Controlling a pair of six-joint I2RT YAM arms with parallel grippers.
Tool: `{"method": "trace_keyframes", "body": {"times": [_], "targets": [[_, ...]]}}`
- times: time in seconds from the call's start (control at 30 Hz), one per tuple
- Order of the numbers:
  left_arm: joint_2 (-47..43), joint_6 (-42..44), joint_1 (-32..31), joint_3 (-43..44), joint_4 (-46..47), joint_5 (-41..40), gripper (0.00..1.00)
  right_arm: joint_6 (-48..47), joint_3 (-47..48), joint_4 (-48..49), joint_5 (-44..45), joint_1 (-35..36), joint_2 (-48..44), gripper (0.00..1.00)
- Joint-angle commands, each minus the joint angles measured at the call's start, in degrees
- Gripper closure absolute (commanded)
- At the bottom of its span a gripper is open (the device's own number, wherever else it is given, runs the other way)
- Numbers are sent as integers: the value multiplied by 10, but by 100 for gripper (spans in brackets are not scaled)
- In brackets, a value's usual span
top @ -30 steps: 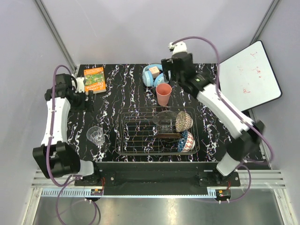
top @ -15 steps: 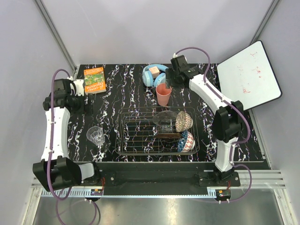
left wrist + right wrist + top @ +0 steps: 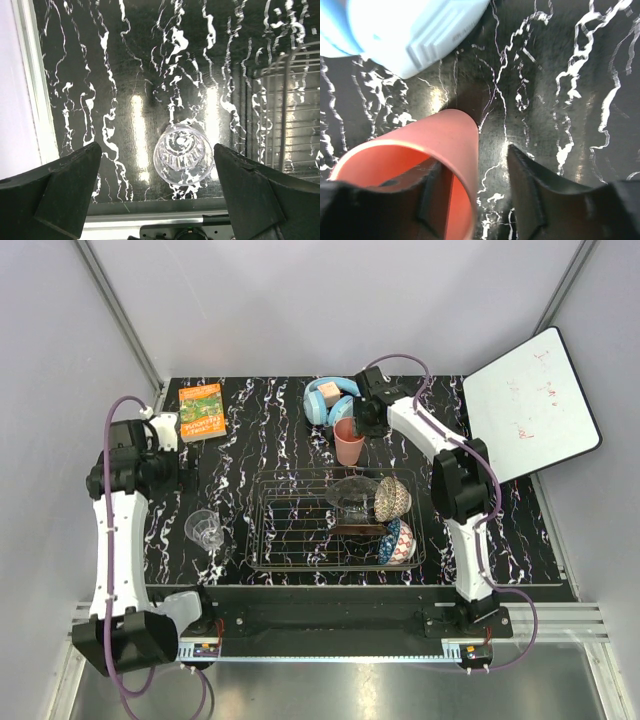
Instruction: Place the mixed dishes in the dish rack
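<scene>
The salmon-pink cup (image 3: 348,442) (image 3: 435,135) stands upright behind the dish rack (image 3: 300,530). My right gripper (image 3: 358,426) (image 3: 472,165) is open and straddles the cup's right wall. One finger is inside the cup, the other is outside with a small gap. The small clear glass tumbler (image 3: 205,530) (image 3: 183,155) stands upright left of the rack. My left gripper (image 3: 188,475) (image 3: 156,149) hovers above it, open wide, holding nothing. In the rack sit the clear glass dish (image 3: 350,498), the beige-brown bowl (image 3: 392,497) and the blue-patterned bowl (image 3: 397,542).
Light-blue headphones (image 3: 328,398) (image 3: 410,25) lie just behind the cup. An orange book (image 3: 202,410) is at the back left. A whiteboard (image 3: 530,405) leans off the table's right side. The rack's wires (image 3: 290,100) run close to the tumbler's right.
My right arm swung in and down onto the cup, and its jaws narrowed around the wall. My left gripper barely moved, and its jaws opened a little wider.
</scene>
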Motion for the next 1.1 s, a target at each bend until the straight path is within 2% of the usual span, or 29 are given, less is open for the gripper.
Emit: {"method": "trace_keyframes", "body": {"times": [0.0,0.1,0.13,0.27,0.33,0.43,0.47,0.5,0.53,0.57,0.6,0.63,0.67,0.7,0.73,0.77,0.8,0.83,0.97,1.07], "targets": [[-38,17,-1,-9,12,39,1,13,21,-11,-6,-1,12,66],[-51,16,-1,-5,6,58,1,12,10,-10,-2,-1,-2,94],[-56,9,-1,-2,4,68,1,13,6,-11,-1,-2,-9,100],[-49,-31,-24,46,12,153,1,14,-13,6,-30,-2,-93,100],[-41,-51,-55,73,19,177,1,22,-39,26,-70,-2,-135,100],[-30,-82,-66,117,43,274,1,48,-92,88,-189,-1,-225,100],[-23,-89,-67,139,42,341,1,61,-112,137,-225,-2,-274,100],[-15,-110,-66,149,42,376,1,104,-161,166,-309,-2,-298,100],[1,-119,-66,157,47,409,1,134,-194,206,-356,-5,-322,100],[9,-127,-67,172,49,486,1,171,-231,309,-396,-3,-367,100],[18,-152,-67,179,49,526,1,267,-311,367,-457,-3,-387,100],[34,-161,-67,184,54,564,1,319,-354,508,-485,-4,-405,100],[42,-169,-67,188,59,629,1,374,-434,577,-505,-4,-428,100],[49,-195,-67,189,68,652,1,478,-470,643,-525,-3,-434,100],[60,-204,-68,188,84,671,1,523,-501,754,-531,-2,-437,100],[64,-207,-69,188,89,696,1,561,-551,799,-531,-1,-435,100],[66,-211,-70,187,93,701,1,614,-568,834,-531,4,-434,100],[70,-217,-73,184,108,707,1,627,-577,872,-532,7,-429,100],[82,-233,-104,184,131,746,1,620,-563,849,-531,31,-416,100],[80,-231,-120,185,134,746,1,642,-548,871,-534,42,-396,100]]}}
